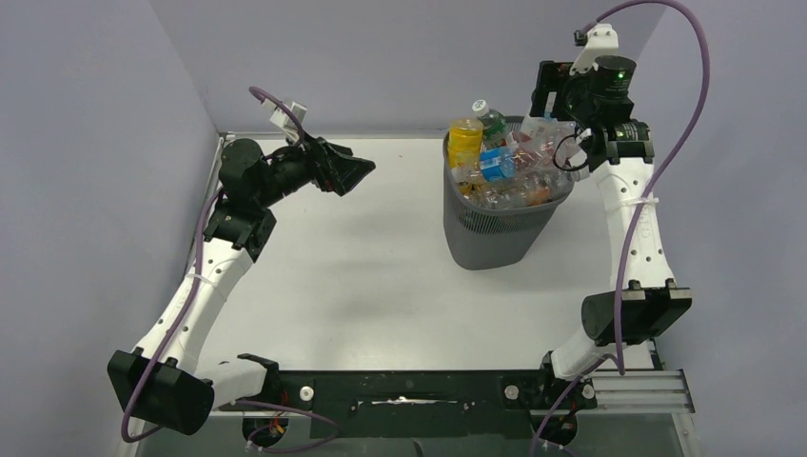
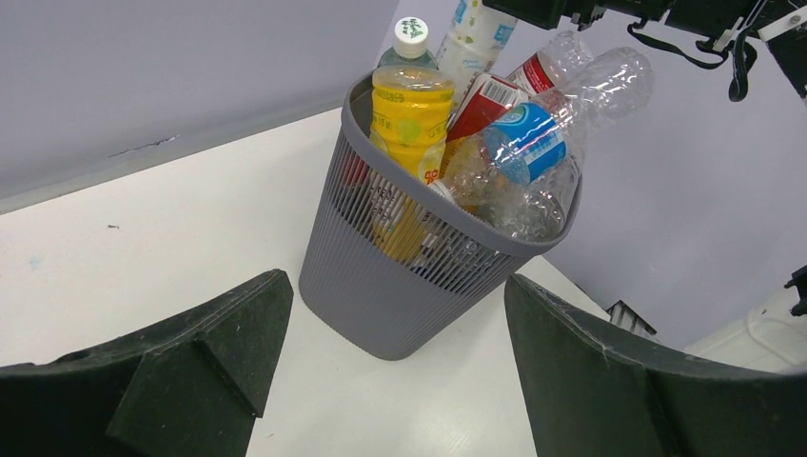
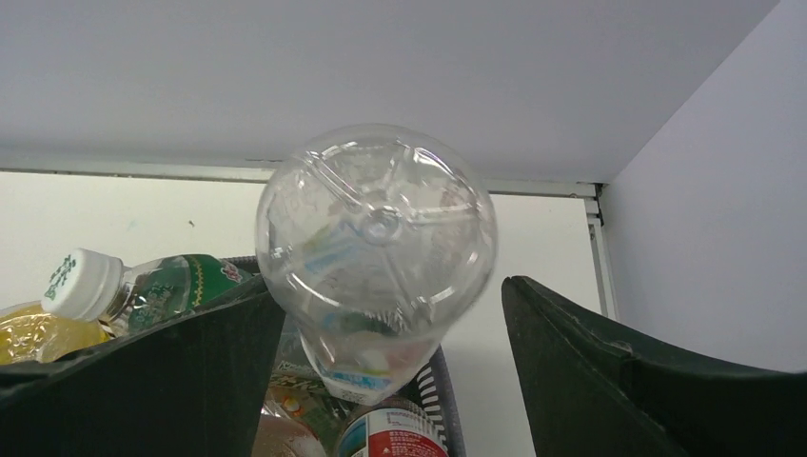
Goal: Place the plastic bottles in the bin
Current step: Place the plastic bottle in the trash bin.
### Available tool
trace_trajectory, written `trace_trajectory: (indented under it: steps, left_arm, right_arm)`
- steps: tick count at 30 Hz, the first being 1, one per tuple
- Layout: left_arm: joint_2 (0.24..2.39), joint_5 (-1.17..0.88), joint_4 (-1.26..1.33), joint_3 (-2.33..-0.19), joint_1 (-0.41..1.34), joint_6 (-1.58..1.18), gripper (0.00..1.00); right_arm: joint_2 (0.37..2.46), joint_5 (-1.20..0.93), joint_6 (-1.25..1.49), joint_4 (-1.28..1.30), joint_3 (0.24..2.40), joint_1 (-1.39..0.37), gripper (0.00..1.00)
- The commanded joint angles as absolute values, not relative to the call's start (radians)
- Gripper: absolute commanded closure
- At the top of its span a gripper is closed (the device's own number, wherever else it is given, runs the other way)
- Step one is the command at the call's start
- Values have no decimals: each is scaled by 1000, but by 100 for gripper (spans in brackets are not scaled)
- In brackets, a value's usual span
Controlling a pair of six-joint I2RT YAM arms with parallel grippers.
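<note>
The grey mesh bin [image 1: 495,238] stands at the back right of the table, heaped with plastic bottles: a yellow one [image 1: 465,141], a clear one with a blue label [image 1: 497,164], and others with red or green labels. My right gripper [image 1: 557,129] hangs over the bin's right rim, open. In the right wrist view a clear bottle [image 3: 376,238] sits bottom-up between my open fingers, resting on the pile, with a gap to the right finger [image 3: 609,381]. My left gripper [image 1: 360,176] is open and empty, left of the bin and pointing at it [image 2: 381,295].
Grey walls close in the table at the back and on both sides. The bin's pile rises above its rim [image 2: 457,224], with a white-capped green bottle [image 3: 152,286] at the back left. A metal rail [image 1: 638,388] lies by the right arm's base.
</note>
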State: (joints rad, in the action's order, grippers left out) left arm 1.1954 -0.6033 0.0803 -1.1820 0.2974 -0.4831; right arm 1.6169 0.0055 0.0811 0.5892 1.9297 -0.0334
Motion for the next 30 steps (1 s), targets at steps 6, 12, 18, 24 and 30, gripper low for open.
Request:
trace_trajectory:
  steps: [6, 12, 18, 24, 30]
  left_arm:
    - [1178, -621, 153, -1188, 290, -493, 17]
    - [1177, -622, 150, -1193, 290, -492, 17]
    - [1181, -623, 144, -1203, 288, -489, 17]
    - [1180, -618, 131, -1206, 283, -476, 17]
    - [1186, -618, 120, -1206, 278, -472, 17]
  right_arm:
    - [1551, -31, 114, 565, 1976, -17, 7]
    - [1557, -56, 144, 540, 1977, 11, 8]
    - [1599, -183, 227, 484, 1986, 89, 7]
    - [1567, -178, 252, 443, 1931, 92, 7]
    - [1477, -21, 298, 444, 1863, 121, 5]
